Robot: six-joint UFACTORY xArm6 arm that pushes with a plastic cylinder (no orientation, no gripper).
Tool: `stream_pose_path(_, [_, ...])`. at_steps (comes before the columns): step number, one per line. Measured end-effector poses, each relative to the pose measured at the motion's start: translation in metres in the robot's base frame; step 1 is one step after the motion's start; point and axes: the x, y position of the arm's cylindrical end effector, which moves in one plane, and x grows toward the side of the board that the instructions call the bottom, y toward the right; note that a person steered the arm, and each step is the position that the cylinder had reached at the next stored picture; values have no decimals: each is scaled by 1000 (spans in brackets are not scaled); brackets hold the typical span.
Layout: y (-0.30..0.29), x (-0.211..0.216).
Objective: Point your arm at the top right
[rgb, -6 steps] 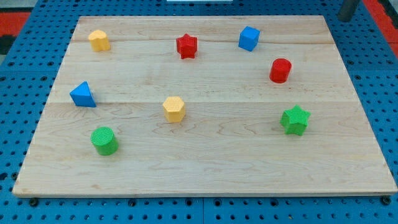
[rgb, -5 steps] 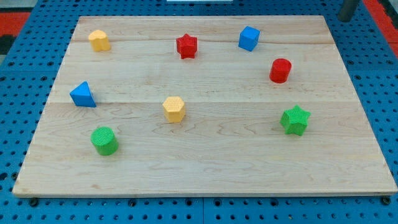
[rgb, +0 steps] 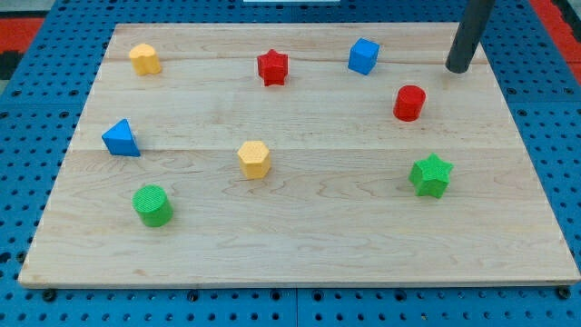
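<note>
We see a pale wooden tabletop [rgb: 300, 245] holding 8 small coloured blocks, described here from the view's bottom upward. Nearest, at the bottom left, stands a green cylinder [rgb: 152, 205]. Across on the right sits a green star [rgb: 430, 175]. Near the middle is a yellow hexagonal block [rgb: 255, 159], and to its left, by the board's left edge, a blue triangular block [rgb: 121, 139]. Farther up on the right is a red cylinder [rgb: 409, 103]. Along the top lie a yellow block [rgb: 144, 59] at the left, a red star [rgb: 271, 67] in the middle, and a blue cube [rgb: 363, 56] to its right.

Our arm ends in a straight dark rod, so there are no jaws to report. The rod enters from the view's top right, leaning slightly, and my tip [rgb: 458, 69] rests on the board's top right area, near the red cylinder, up and to its right, touching no block.
</note>
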Motion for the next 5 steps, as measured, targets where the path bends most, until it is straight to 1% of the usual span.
stream_pose_path(2, [0, 6])
stream_pose_path(5, [33, 16])
